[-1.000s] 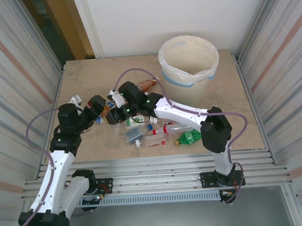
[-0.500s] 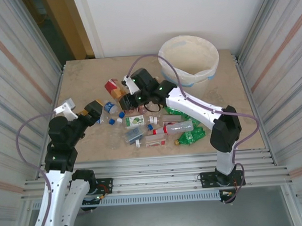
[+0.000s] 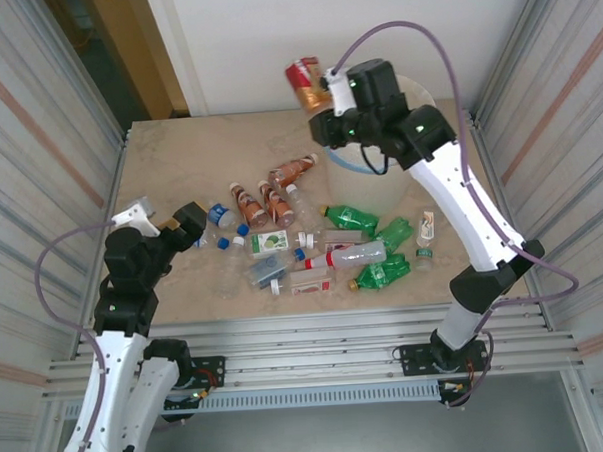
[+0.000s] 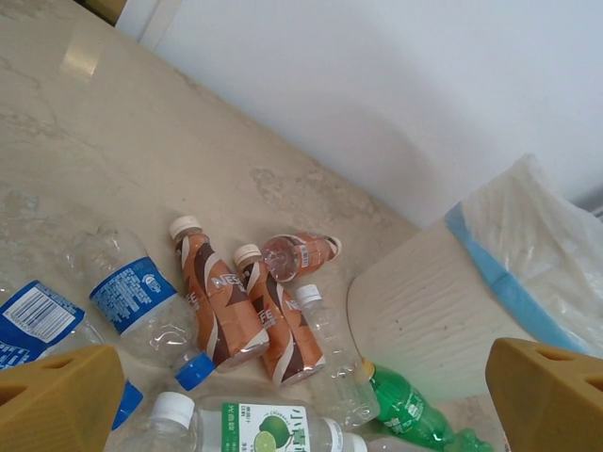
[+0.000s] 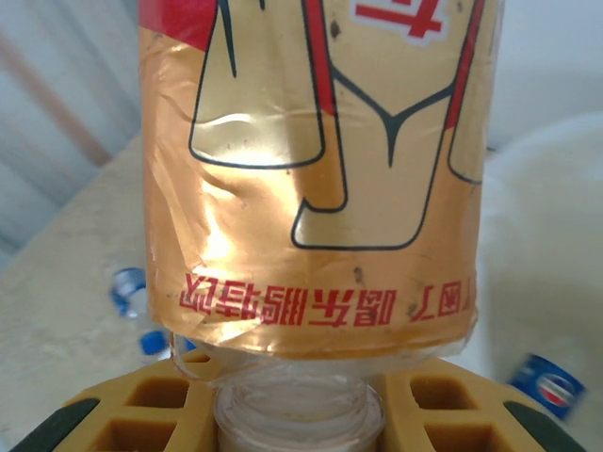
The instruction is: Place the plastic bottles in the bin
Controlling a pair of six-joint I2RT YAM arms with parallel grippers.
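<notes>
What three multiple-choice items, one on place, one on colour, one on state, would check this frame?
1. Where is the red-and-gold bottle? A inside the bin; B held aloft in the right gripper; C in the left gripper.
2. What colour is the band below the bin's rim? A red; B green; C blue.
3. How is the left gripper? A open and empty; B shut and empty; C gripping the bin's rim.
Answers: 1 B, the right wrist view shows its neck clamped; 2 C, blue tape runs across the cream wall; 3 A, its jaws stand wide apart with nothing between.
</notes>
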